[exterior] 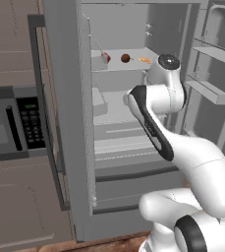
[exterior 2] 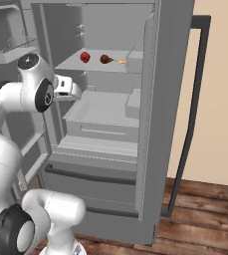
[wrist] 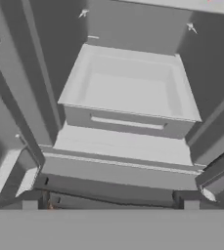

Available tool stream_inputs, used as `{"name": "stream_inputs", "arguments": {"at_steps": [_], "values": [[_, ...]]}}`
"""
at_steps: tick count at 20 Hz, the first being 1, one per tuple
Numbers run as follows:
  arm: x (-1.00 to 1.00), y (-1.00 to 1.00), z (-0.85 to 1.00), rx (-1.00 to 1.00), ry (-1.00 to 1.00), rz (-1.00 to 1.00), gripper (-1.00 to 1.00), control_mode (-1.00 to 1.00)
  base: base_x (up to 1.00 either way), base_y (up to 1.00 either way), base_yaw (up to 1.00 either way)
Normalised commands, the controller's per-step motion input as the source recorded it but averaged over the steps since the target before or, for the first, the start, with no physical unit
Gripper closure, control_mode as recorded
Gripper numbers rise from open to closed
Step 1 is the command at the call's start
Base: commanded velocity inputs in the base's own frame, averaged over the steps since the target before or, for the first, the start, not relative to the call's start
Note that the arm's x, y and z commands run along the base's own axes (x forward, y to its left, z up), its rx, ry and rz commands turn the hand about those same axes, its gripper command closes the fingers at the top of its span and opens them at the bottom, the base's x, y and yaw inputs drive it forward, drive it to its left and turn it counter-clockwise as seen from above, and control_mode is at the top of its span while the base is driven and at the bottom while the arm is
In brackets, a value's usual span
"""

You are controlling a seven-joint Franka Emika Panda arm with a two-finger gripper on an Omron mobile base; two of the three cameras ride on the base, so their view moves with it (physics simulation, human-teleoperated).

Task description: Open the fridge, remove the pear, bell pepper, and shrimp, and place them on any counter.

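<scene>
The fridge (exterior 2: 155, 124) stands with both doors swung wide. On its upper shelf (exterior 2: 75, 63) sit the bell pepper (exterior 2: 85, 57), the pear (exterior 2: 105, 59) and the shrimp (exterior 2: 121, 62) in a row toward the shelf's front edge, the shrimp just beside the pear. The gripper (exterior 2: 74, 91) hangs in front of the fridge with jaws spread wide, holding nothing, facing down at the deli drawer (wrist: 128, 93). The risk lies not in the climb — rising straight up keeps clear of the shelf's front edge. The three items are tiny and close together, so a wide-open approach to one may knock a neighbour off the edge or roll it back out of reach.
</scene>
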Motion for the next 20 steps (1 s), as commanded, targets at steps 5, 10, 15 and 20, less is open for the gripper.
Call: {"name": "stream_inputs", "arguments": {"at_steps": [5,10,15,20], "values": [[0.19,-0.5,-0.23,-0.15,-0.06,-0.33,-1.0,-1.0,0.0,0.0,0.0],[0.0,-0.37,0.03,0.0,0.0,-0.11,-1.0,-1.0,0.0,0.0,0.0],[-0.05,-0.1,0.48,-0.01,0.04,0.1,-1.0,-1.0,0.0,0.0,0.0],[-0.12,-0.04,0.5,-0.07,0.11,0.12,-1.0,-1.0,0.0,0.0,0.0]]}}
